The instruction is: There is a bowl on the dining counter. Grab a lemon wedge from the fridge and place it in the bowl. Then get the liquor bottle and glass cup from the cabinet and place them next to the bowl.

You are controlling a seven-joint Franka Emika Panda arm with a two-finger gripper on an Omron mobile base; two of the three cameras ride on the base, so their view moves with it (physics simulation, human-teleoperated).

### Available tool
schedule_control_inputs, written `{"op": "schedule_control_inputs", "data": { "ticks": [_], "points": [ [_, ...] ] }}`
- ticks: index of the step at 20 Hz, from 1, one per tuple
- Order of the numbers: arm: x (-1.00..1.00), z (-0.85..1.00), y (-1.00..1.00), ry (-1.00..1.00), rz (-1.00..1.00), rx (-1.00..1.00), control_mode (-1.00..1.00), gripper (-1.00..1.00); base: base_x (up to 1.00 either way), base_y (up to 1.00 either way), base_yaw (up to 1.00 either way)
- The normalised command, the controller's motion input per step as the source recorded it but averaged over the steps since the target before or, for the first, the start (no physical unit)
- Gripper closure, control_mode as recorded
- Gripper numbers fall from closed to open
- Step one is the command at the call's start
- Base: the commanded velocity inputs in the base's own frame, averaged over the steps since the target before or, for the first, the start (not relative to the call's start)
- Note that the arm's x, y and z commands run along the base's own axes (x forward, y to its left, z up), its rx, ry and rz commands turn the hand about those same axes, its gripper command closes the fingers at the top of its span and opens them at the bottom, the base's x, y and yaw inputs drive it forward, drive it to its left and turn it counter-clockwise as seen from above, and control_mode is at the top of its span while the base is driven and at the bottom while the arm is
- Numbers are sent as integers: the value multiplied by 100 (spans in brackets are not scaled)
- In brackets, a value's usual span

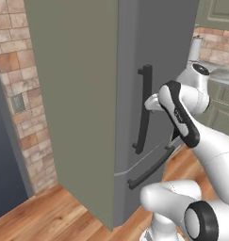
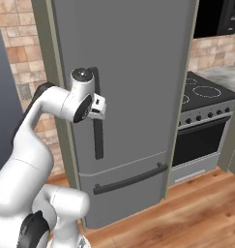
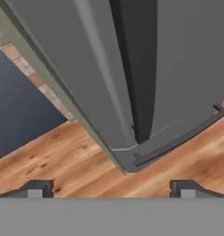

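Working on the opening step of the task: getting into the fridge (image 1: 127,70) for the lemon wedge, judged to be lying somewhere behind the shut doors.

Starting at the left of the left base view: passing the brick wall (image 1: 21,94) and the pale green side panel (image 1: 73,94), then reaching the grey fridge front, with both the upper door and the lower drawer sitting closed and flush. Hanging just to the right of that, the dark vertical bar handle (image 1: 144,110) of the upper door, and below it the slanting drawer handle (image 1: 151,168).

Hovering right at the vertical handle with the gripper (image 2: 100,107), close beside its upper part; not possible to say from either base view whether touching it or just short of it. Looking down along the door in the hand view, with the bar handle (image 3: 136,69) running down the middle and the wooden floor (image 3: 62,156) beneath. Standing wide apart with the two fingertips (image 3: 35,189), holding nothing between them.

Further right in the right base view, sitting beside the fridge: the oven (image 2: 201,140), playing no part here.

Calling next, most likely, for bringing the spread jaws around the vertical bar, pinching onto it, then pulling outward in an arc about the door's hinge. Needing care with alignment, since a grip set off-centre could be slipping off the slim bar during the pull.
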Motion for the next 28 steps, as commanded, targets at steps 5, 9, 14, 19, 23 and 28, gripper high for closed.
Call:
{"op": "schedule_control_inputs", "data": {
  "ticks": [5, 9, 14, 19, 23, 28],
  "points": [
    [-5, -9, -12, -19, 8, 8, -100, -100, 0, 0, 0],
    [16, 0, -5, 0, 4, 2, -100, -100, 0, 0, 0],
    [23, -3, -1, -3, 8, 0, -100, -100, 0, 0, 0],
    [32, 0, -2, -8, 18, 0, -100, -100, 0, 0, 0],
    [33, 0, 0, -7, 13, 0, -100, -100, 0, 0, 0],
    [30, 0, -1, -7, 1, 0, -100, -100, 0, 0, 0]
  ]
}}
